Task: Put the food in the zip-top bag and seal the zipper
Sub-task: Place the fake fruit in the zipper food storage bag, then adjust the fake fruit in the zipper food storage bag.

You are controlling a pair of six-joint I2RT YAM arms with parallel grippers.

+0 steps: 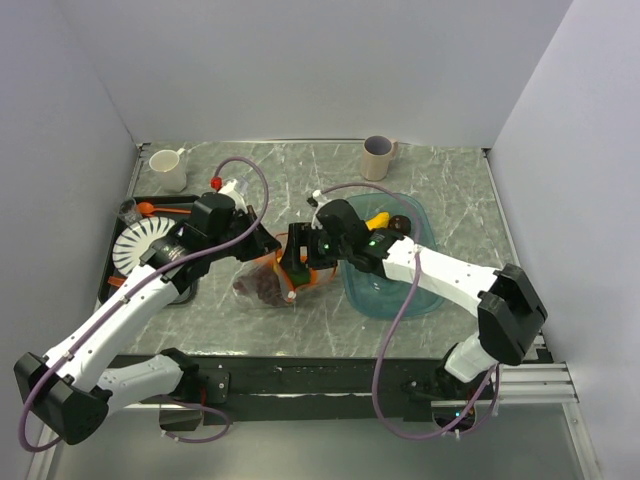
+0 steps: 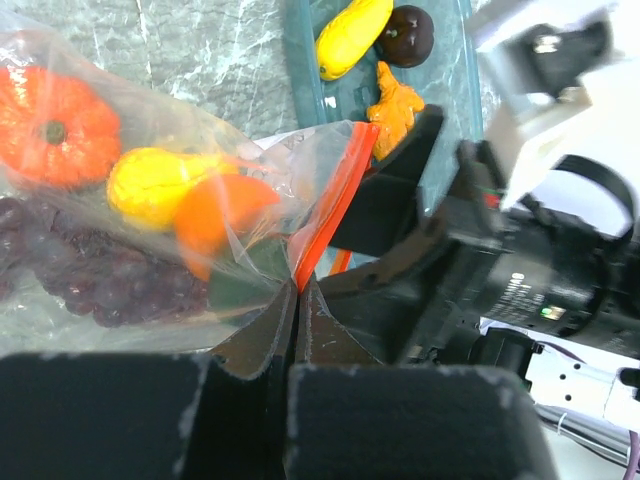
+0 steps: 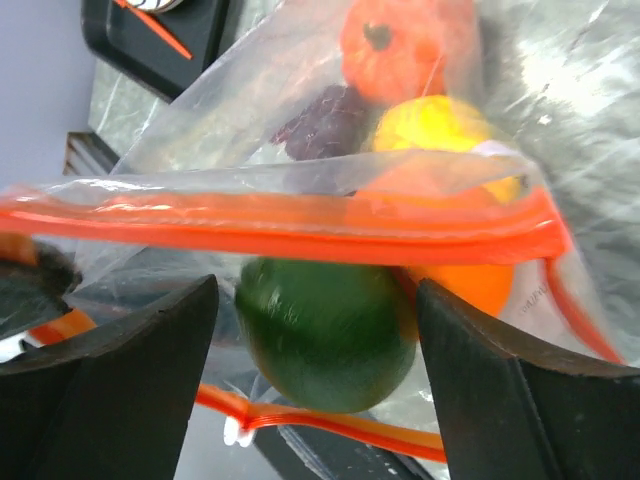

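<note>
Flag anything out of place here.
The zip-top bag gapes open, its zipper unsealed, while a yellow squash, a dark round fruit and an orange piece lie in the teal tray, outside it.

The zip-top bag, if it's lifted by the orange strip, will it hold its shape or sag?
Likely floppy: the zip-top bag is thin crinkled film, creased where the left gripper pinches the zipper. It would probably sag, with the lemon and grapes pooling low. The round green fruit by the open mouth could roll out.
</note>
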